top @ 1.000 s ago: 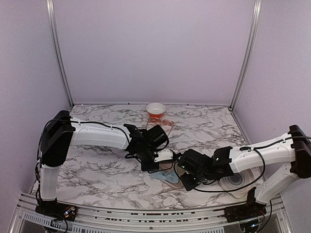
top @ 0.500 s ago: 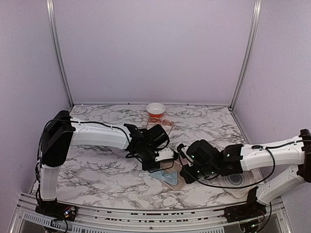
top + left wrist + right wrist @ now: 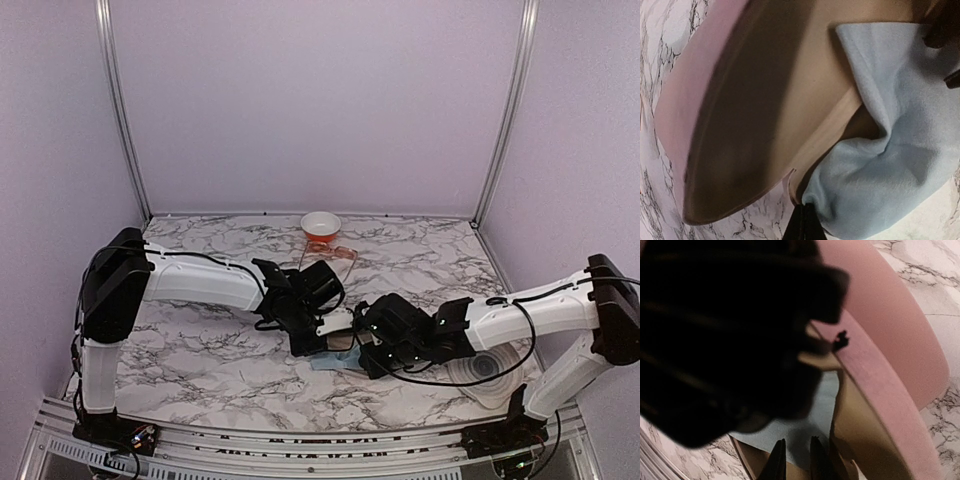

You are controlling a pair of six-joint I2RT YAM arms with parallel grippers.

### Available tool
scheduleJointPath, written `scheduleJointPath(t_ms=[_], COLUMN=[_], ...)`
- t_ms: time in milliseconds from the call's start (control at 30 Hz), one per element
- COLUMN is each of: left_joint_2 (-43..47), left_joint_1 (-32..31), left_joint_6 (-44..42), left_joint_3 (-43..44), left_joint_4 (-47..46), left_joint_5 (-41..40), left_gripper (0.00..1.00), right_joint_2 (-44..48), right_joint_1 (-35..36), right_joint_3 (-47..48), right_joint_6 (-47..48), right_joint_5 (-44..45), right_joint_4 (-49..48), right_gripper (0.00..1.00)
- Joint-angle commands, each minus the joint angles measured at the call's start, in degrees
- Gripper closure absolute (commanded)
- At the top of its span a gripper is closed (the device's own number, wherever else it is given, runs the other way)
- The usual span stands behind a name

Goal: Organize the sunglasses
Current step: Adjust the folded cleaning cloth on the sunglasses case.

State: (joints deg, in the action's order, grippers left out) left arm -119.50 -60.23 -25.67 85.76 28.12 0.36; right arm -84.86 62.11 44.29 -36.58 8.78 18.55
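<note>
Left hand [image 3: 801,227] clamped on the blue cloth [image 3: 900,150] at the pink case [image 3: 695,100], right hand [image 3: 796,460] a crack apart beside it, orange-tinted sunglasses [image 3: 335,254] lying at twelve o'clock from both, by the bowl [image 3: 306,224] (left hand marginally nearer, I'd say).

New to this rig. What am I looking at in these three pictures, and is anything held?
Two white robot arms on a marble table, each ending in a two-finger gripper. The wide picture is from a fixed camera above; the close-ups are from wrist cameras. Both work at an open pink case with a light blue cloth spilling out. The left gripper looks shut on the cloth's corner; the right gripper is slightly open, empty. A white and orange bowl stands at the back. Orange-tinted sunglasses lie in front of it.
</note>
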Motion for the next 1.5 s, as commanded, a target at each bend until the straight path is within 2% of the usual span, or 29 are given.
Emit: scheduleJointPath(t_ms=[0, 233, 400, 1200, 1333, 1467], left_joint_2=[2.0, 2.6, 3.3, 3.6, 3.6, 3.6], left_joint_1=[-0.5, -0.9, -1.0, -1.8, -1.8, -1.8], left_joint_6=[2.6, 5.5, 8.5, 13.4, 13.3, 13.4], left_joint_3=[-1.5, 0.1, 1.1, 1.9, 1.2, 0.9], left_joint_4=[-0.5, -0.7, -0.7, 0.5, 0.5, 0.4], left_joint_5=[3.0, 3.5, 4.7, 6.3, 6.1, 6.0], left_gripper=[1.00, 1.00, 1.00, 1.00, 1.00, 1.00], right_joint_2=[-1.1, 1.6, 4.4, -7.7, -8.1, -7.2], right_joint_1=[-0.4, -0.4, -0.9, -0.7, -0.4, -0.3], right_joint_3=[2.3, 2.0, -0.1, 3.1, 2.9, 1.9], right_joint_6=[-4.0, -4.7, -4.8, -11.5, -11.7, -11.3], right_joint_5=[4.6, 5.9, 8.1, 8.6, 8.4, 7.0], right_joint_4=[-0.4, -2.4, -3.5, 0.8, 0.1, -1.7], right_gripper=[0.82, 0.81, 0.75, 0.72, 0.76, 0.87])
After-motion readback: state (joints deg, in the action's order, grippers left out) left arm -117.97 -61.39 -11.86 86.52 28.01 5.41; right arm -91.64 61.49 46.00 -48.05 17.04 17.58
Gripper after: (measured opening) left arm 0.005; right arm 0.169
